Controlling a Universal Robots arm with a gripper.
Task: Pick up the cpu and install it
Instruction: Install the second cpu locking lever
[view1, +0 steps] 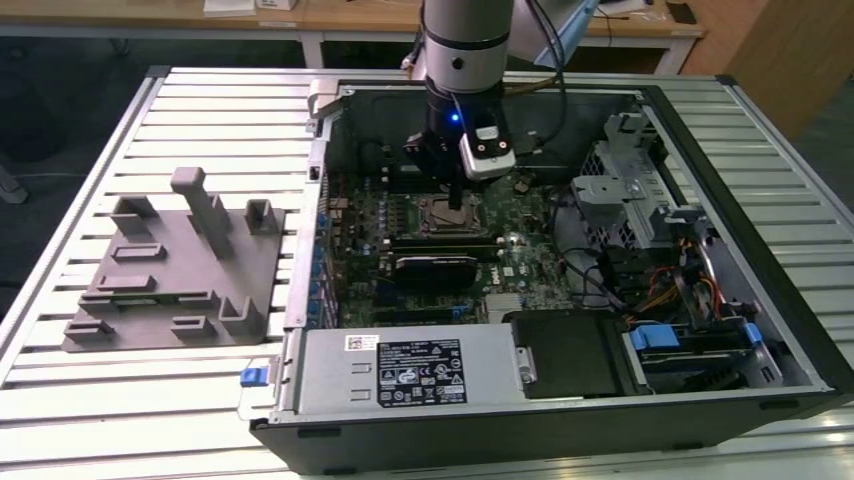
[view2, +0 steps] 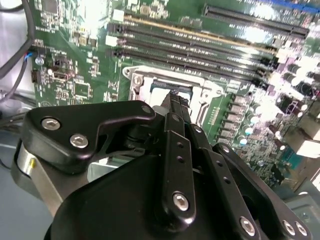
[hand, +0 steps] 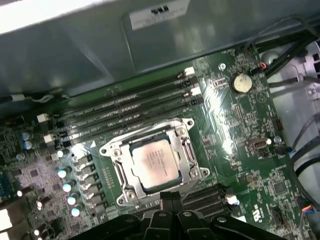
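the black tool (hand: 167, 197), fingers together and empty, hangs just above the small square silvery cpu (hand: 154, 163) seated in the metal-framed socket (hand: 187, 150), centre frame.

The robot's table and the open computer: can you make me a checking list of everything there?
Surface: ribbed metal table, carrying an open computer case.
Job's things: the cpu lies in the socket on the green motherboard; its silvery top is showing.
Clutter: grey fixture with upright tabs, on the table at the exterior view's left of the case.
Gripper: gripper hangs just above the socket; in the first wrist view its tip is by the socket's edge, holding nothing seen.
Cables: coloured wire bundle inside the case, at the exterior view's right.
Surroundings: wooden desk behind the table.
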